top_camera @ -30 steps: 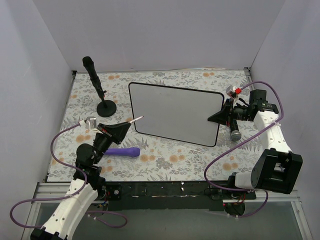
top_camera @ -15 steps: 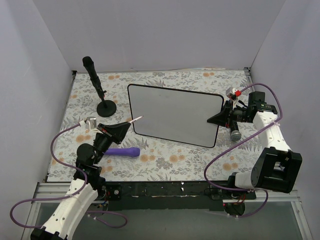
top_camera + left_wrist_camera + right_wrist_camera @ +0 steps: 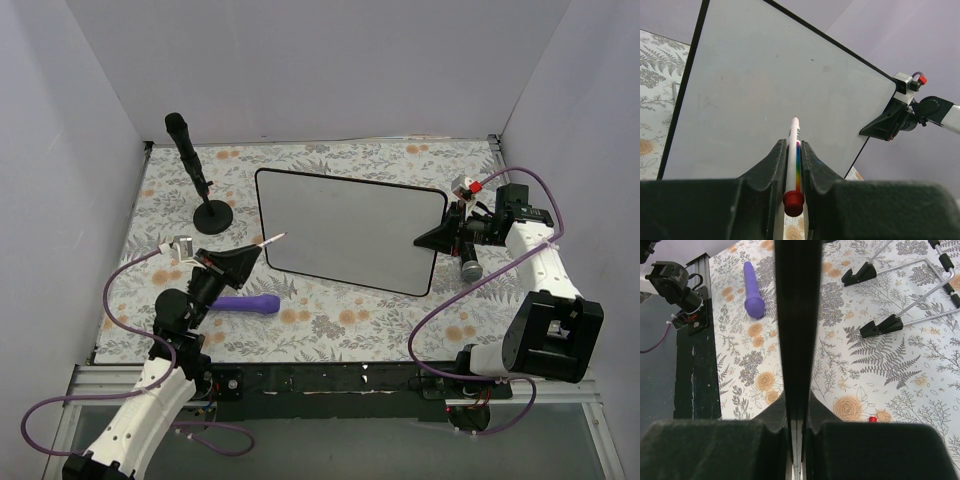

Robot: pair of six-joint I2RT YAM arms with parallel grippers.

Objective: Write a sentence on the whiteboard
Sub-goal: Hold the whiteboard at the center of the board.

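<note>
The whiteboard is held tilted above the floral table, and its face is blank. No red sentence shows on it in any view. My left gripper is shut on a white marker with a red end. The marker's tip points at the left part of the board's face. In the left wrist view the marker lies between my jaws in front of the board. My right gripper is shut on the board's right edge, seen edge-on in the right wrist view.
A black handle on a round base stands at the back left. A purple cylinder lies near my left arm. A grey-headed object lies by my right gripper. A wire stand and a small red cap rest on the cloth.
The right gripper and the board's right edge have hardly moved. The left arm and the marker have hardly moved.
</note>
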